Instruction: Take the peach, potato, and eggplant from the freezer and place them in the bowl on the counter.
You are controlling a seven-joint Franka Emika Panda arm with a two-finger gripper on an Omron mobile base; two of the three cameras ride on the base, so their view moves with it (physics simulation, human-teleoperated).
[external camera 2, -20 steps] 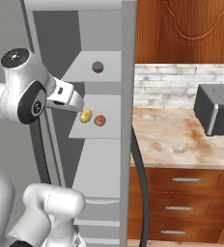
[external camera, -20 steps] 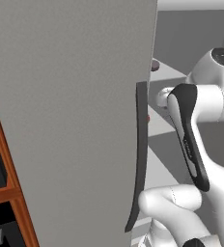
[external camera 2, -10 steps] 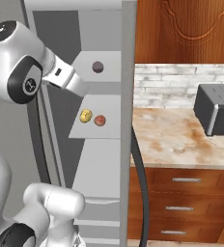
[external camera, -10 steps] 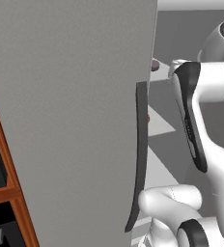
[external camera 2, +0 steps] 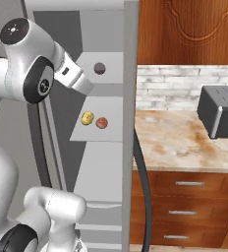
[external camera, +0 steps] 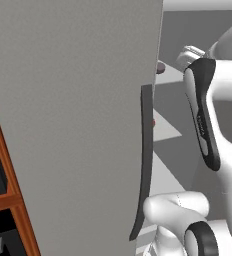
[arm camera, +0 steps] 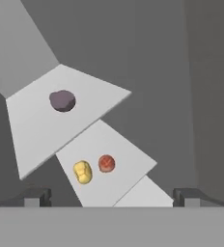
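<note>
Grey freezer (external camera 2: 111, 29) shelves hold one eggplant (arm camera: 62, 101), one potato (arm camera: 83, 172), one peach (arm camera: 106, 163)

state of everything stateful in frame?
freezer: door open
eggplant: on upper shelf, untouched
potato: on lower shelf, beside peach
peach: on lower shelf, not grasped
gripper: open, empty, short of the shelves
counter: drawers below shut

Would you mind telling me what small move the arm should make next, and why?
Probably ease the open claw forward toward the eggplant on the upper freezer shelf; it holds nothing, and the peach and potato sit lower.
</note>
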